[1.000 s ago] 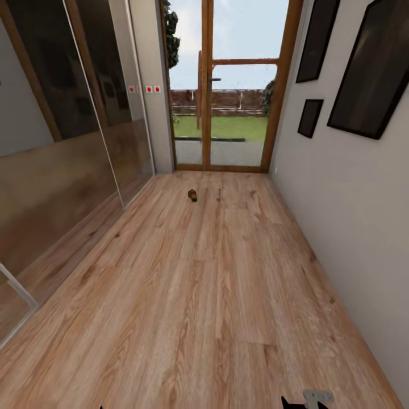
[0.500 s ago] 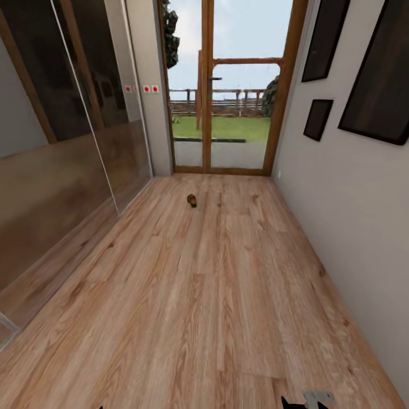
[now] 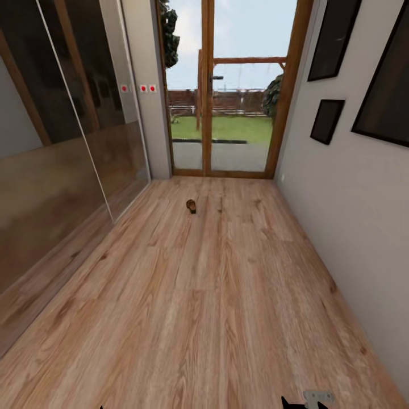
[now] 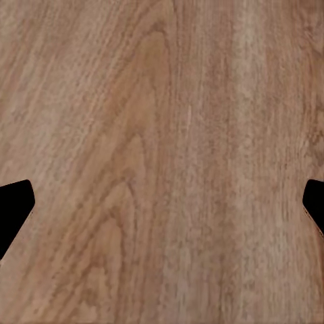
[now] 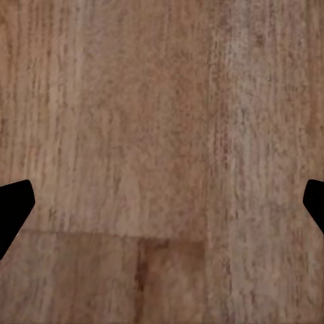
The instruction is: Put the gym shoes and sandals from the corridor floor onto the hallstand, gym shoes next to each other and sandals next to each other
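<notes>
Both pincers are hanging spread wide over the corridor floor (image 3: 216,295), holding nothing. Small brown object (image 3: 191,205) lying far ahead; risk of misreading it at range.

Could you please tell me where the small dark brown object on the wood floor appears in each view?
Head view: small dark brown object lies far ahead, near the glass door.
Left wrist view: not present.
Right wrist view: not present.
Shared landmark: light brown wood-plank floor.
</notes>
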You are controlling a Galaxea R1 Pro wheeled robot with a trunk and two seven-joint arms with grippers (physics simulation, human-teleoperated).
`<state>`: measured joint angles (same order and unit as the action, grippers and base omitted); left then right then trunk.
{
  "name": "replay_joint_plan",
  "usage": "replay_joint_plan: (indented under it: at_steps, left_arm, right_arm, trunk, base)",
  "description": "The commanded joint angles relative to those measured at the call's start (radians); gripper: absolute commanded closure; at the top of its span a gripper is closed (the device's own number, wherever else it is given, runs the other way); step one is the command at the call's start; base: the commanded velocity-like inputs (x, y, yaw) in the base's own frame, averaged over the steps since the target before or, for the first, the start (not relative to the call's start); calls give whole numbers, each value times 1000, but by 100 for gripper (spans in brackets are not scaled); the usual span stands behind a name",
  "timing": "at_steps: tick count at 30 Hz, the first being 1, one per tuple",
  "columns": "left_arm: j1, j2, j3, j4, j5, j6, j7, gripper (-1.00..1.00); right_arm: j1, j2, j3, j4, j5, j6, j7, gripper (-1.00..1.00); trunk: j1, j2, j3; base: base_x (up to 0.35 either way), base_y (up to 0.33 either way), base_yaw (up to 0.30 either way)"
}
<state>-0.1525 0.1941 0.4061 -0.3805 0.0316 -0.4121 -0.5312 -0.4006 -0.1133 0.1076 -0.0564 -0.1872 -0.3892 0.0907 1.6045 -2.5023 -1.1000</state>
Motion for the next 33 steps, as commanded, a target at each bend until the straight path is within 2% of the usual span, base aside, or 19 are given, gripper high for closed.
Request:
replay_joint_plan:
  at_steps: [1,33]
  left_arm:
    - [-1,0,7,1,3,1,-10,-100]
    - [-1,-1,7,1,3,1,-10,-100]
  right_arm:
    - [-1,0,8,1,-11,-3,4,-100]
    - [-1,-4,9,2,-9,-3,5,-100]
  trunk:
    - [0,0,-1]
    - [0,0,-1]
  base:
    - [339,0,0]
    - [338,0,0]
